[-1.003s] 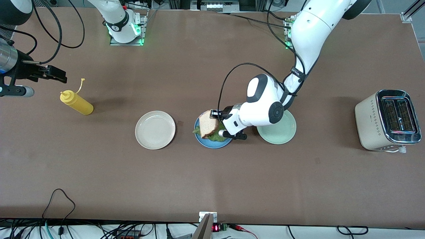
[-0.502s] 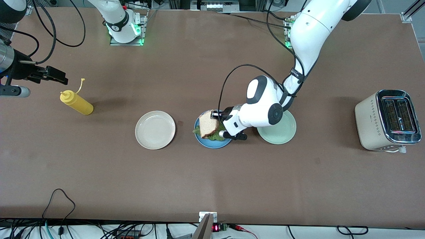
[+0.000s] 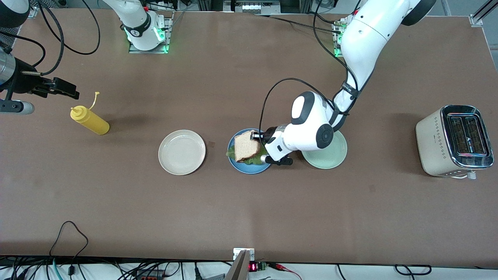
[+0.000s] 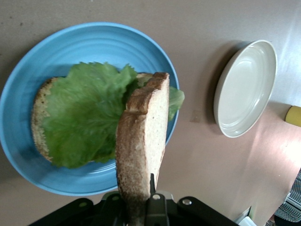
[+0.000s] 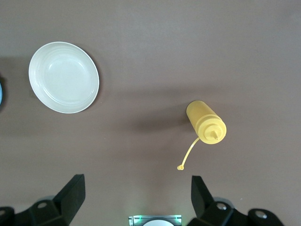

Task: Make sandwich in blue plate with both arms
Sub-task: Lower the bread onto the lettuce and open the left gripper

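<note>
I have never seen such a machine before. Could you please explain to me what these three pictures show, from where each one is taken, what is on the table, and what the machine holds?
These are two white robot arms at a brown table. The big picture looks down from a high camera facing them; the other two come from cameras on the wrists.

The left gripper is over the blue plate and pinches the top bread slice by its edge. On the plate lie a bottom bread slice and a lettuce leaf.

The right arm waits; the right gripper is open, in the air near the yellow squeeze bottle.

Also on the table: a cream plate, a pale green plate and a toaster.
</note>
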